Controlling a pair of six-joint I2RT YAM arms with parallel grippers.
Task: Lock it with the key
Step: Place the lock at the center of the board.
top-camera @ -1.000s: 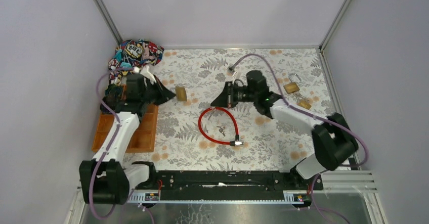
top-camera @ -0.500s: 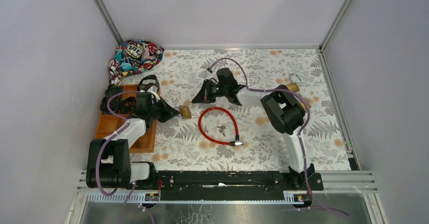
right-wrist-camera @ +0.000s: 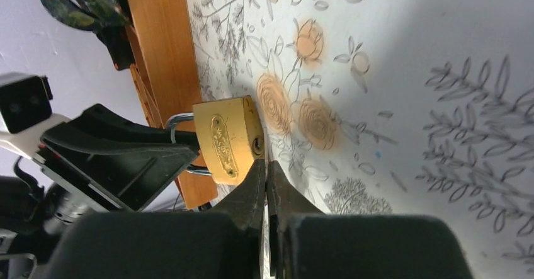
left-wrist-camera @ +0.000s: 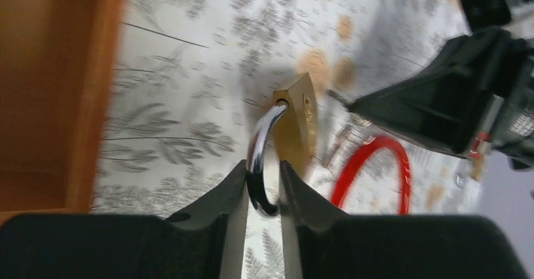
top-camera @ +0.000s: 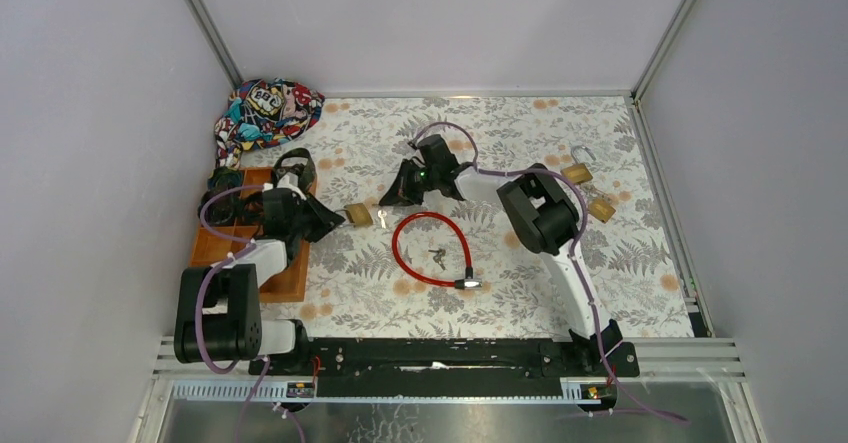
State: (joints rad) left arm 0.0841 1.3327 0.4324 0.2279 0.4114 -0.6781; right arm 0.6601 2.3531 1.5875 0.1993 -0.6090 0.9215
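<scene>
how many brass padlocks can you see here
3. One padlock is held by its shackle in the left pincer, left of the red cable lock; two lie near the table's right edge, one behind the other. More may hide under the arms.

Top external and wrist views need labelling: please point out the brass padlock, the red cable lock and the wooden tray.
brass padlock (right-wrist-camera: 228,142): right wrist view, front of its body.
red cable lock (top-camera: 467,284): top external view, metal head at the cable's end.
wooden tray (top-camera: 292,275): top external view, bare near right corner.

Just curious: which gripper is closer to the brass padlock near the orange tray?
Left. Left gripper clasps the brass padlock by its shackle; right gripper sits beside its keyhole.
</scene>
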